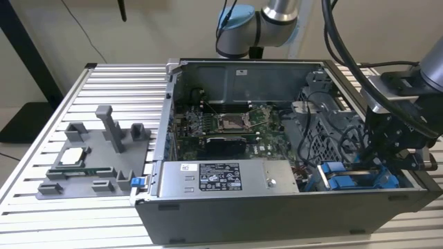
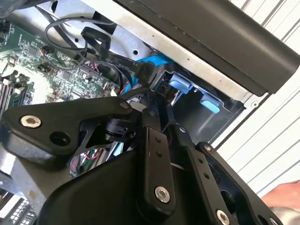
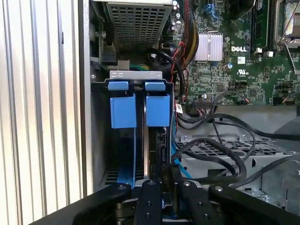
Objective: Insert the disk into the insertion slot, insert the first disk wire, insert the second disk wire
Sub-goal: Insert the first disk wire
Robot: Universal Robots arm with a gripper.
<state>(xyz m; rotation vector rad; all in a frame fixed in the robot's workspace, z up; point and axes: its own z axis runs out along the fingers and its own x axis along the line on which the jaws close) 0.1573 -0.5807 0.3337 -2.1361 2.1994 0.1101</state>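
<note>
First wrist view | end effector [image 3: 164,172] pinched shut on black wire connector [image 3: 160,143] | connector inside insertion slot [image 3: 99,140], near its blue tabs [image 3: 123,110]

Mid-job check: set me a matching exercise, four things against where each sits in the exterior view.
Things:
1 gripper
2 power-supply box
3 CPU socket
4 grey fixture

Places:
A on the slatted table, exterior view's left
B middle of the motherboard
C at the insertion slot, exterior view's right
D along the case wall nearest the camera

Pairs: 1-C; 2-D; 3-B; 4-A
</note>
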